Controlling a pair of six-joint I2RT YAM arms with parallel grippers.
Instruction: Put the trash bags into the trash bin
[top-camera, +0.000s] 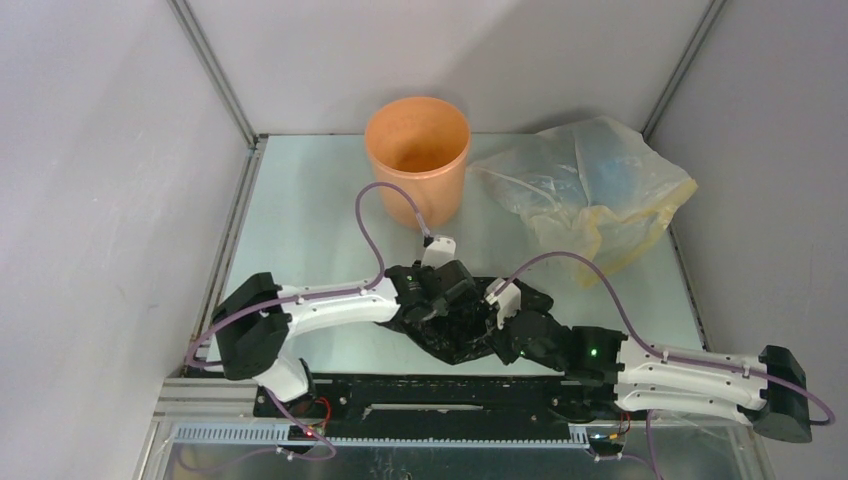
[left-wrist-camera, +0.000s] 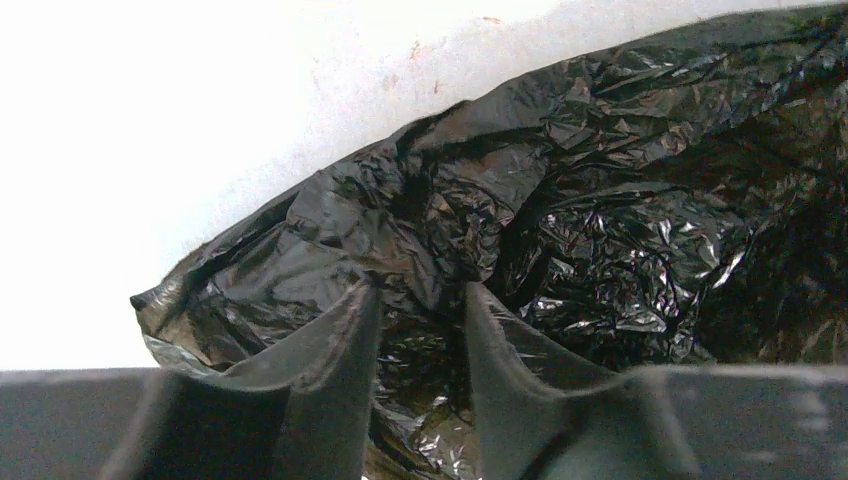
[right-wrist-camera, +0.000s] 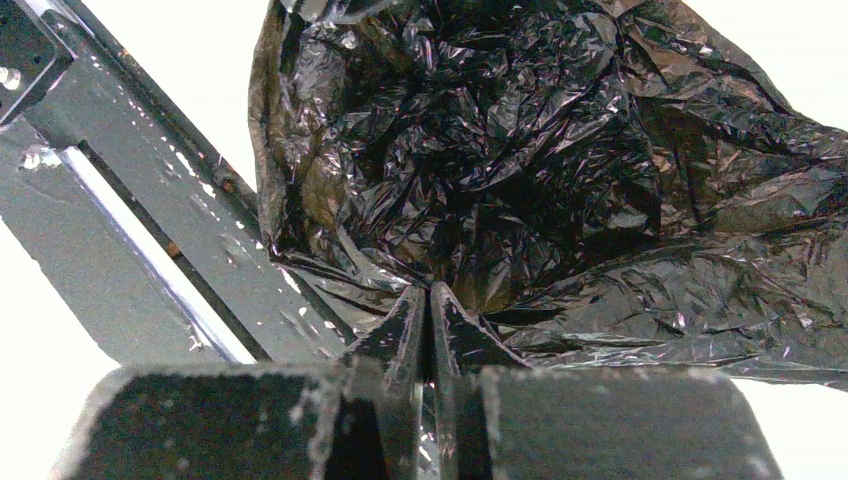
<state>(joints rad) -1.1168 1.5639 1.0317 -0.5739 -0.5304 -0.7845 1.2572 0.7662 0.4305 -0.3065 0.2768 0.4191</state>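
Pale green is the table (top-camera: 310, 220), and it carries everything else. On its far right part lies a big translucent yellowish bag (top-camera: 590, 190), loose and crumpled. Just to the left of this bag, at the far edge near the middle, stands the orange trash bin (top-camera: 440, 185), upright with its mouth open upward. The black trash bag (top-camera: 455, 335) is well apart from the bin. It sits in a glossy, crinkled heap near the front edge of the table, between the two arms. The right gripper (right-wrist-camera: 430, 295) is clenched on a fold of it, with the fingers almost touching. The left gripper (left-wrist-camera: 417, 300) has its fingers partly apart with black plastic between them; whether they pinch it, I cannot tell.
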